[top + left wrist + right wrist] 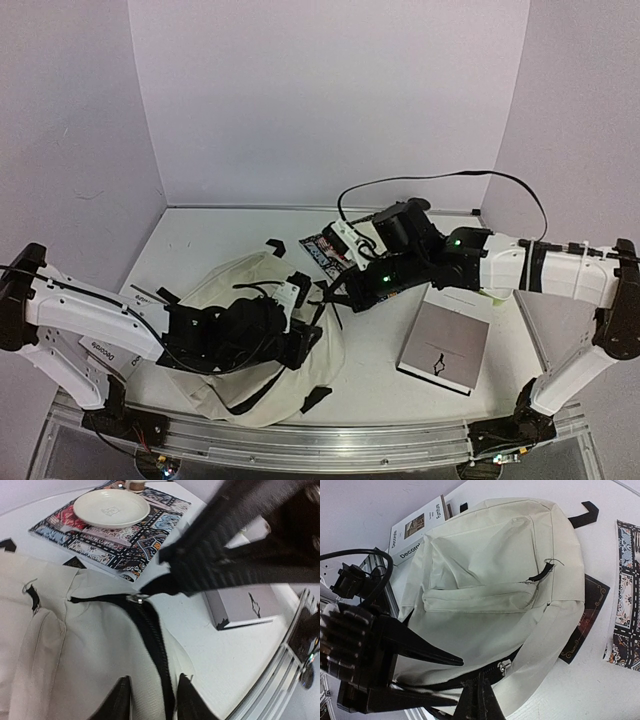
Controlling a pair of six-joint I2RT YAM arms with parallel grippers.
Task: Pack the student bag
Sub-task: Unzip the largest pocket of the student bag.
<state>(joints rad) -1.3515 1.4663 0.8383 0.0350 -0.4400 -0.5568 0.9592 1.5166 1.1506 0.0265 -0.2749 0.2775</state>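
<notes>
The student bag is a cream backpack lying flat near the front left, with a black zipper along its edge. My left gripper rests on the bag, open. Its two fingers straddle the zipper band with cream cloth between them. My right gripper is shut, and its tips press on the black zipper trim just beside the metal slider. Whether it pinches the trim does not show. From above, the right gripper meets the bag's right edge and the left gripper lies over the bag.
A patterned placemat carrying a cream plate lies behind the bag. A grey book sits to the right. A "Decorate" book pokes out beyond the bag. A dark card lies under the bag's edge. The metal rail runs along the front.
</notes>
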